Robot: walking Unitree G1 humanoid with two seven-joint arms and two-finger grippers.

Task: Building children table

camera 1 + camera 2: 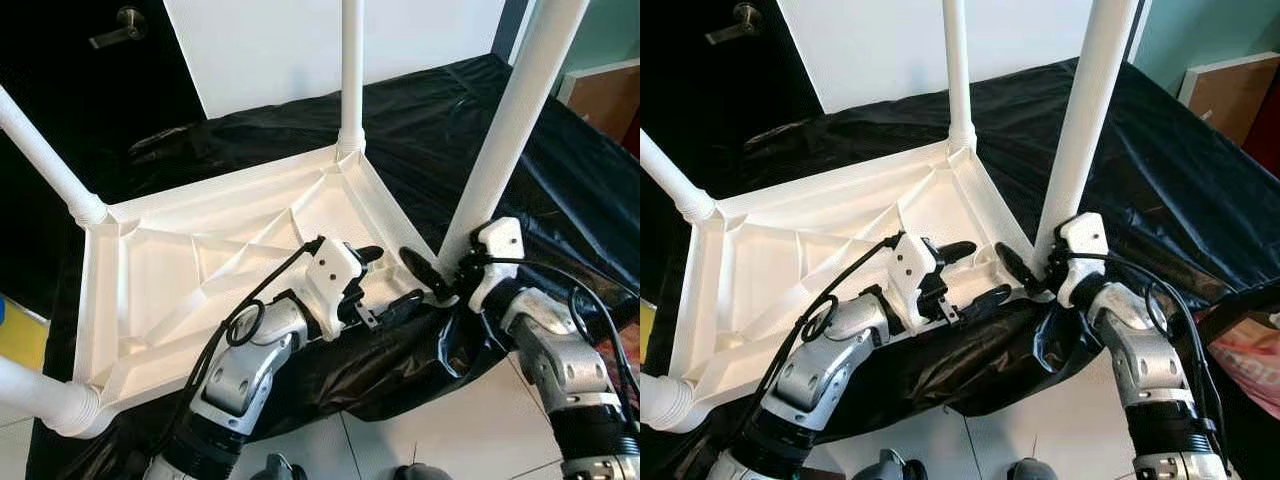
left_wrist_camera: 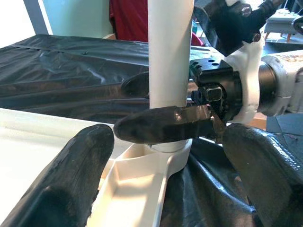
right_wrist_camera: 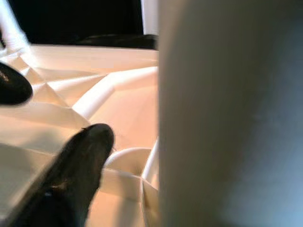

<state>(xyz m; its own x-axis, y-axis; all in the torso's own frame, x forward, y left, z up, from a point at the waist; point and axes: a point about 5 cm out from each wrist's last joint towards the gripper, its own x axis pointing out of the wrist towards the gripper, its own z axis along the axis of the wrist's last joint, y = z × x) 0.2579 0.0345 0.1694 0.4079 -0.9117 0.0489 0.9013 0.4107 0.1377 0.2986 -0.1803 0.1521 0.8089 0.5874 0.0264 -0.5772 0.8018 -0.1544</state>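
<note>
Black plastic sheeting [image 1: 420,130], glossy and creased, covers the surface and hangs in folds over its near edge above pale floor tiles [image 1: 440,430]. Behind it stand a white wall panel [image 1: 260,50], a dark door with a metal lever handle [image 1: 118,25] at the far left, a teal wall and a wooden board [image 1: 605,95] at the far right. The white plastic children's table [image 1: 200,270] lies upside down on the sheeting, its ribbed underside facing up, with moulded diagonal braces crossing a shallow rectangular tray; its long side runs from the near left towards the far right. Smooth round legs rise from the corner sockets: the far one [image 1: 351,70] upright, the left ones leaning out of frame, and the near-right leg [image 1: 510,120] standing in its socket, tilted slightly rightwards. The right gripper [image 1: 440,272] is at the base of that leg, its black fingers [image 2: 161,124] open around the tube just above the socket. The left gripper [image 1: 385,285] hovers over the table's near rim just beside that corner, its fingers [image 2: 71,179] spread apart and holding nothing.
</note>
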